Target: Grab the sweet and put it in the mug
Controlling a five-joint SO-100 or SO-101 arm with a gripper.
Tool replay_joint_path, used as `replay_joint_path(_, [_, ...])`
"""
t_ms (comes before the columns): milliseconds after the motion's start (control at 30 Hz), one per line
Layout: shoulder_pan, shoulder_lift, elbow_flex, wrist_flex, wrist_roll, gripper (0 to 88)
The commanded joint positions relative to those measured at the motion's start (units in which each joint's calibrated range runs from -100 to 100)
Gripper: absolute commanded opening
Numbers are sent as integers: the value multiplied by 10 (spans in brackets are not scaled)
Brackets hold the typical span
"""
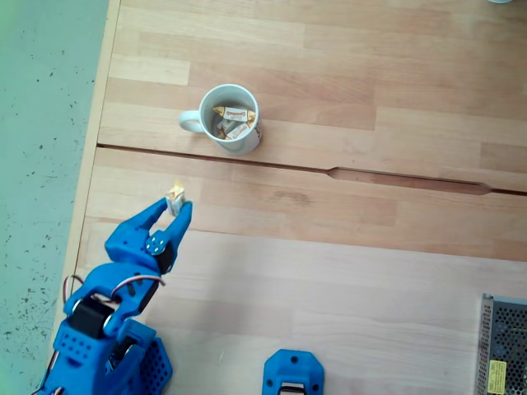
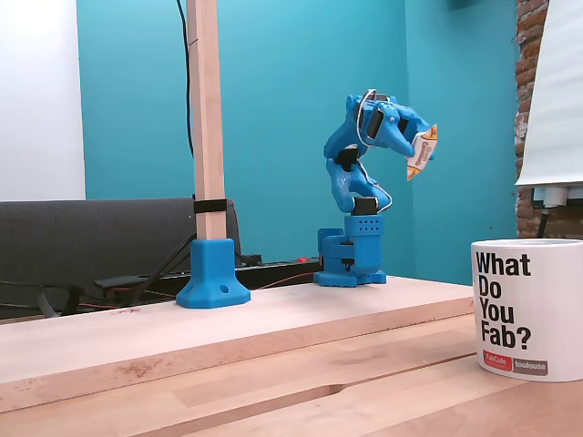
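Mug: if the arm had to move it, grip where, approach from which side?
Take the mug by its rim wall from above: it stands upright and open. Pinch the wall opposite the handle, which looks too small a loop. Sweets lie inside, so stay shallow.

I see even, diffuse daylight in both fixed views, with soft shadows. The top-down one is washed out and slightly soft on the wooden tabletop (image 1: 346, 247). The low one is sharper; the mug (image 2: 528, 309) near the tabletop's right edge is bright, no glare.

Wooden table (image 1: 346, 247), blue-based post (image 2: 206, 137), metal box (image 1: 504, 346)
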Motion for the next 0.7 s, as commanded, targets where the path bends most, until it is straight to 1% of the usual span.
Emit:
replay_joint_path(0, [-4, 61, -30, -61, -2, 0])
replay_joint_path(100, [-1, 108, -36, -95, -3, 0])
replay_joint_path(300, [31, 169, -45, -165, -3, 0])
replay_joint_path(467, [38, 214, -97, -235, -3, 0])
replay_joint_path(667, [32, 302, -159, -249, -3, 0])
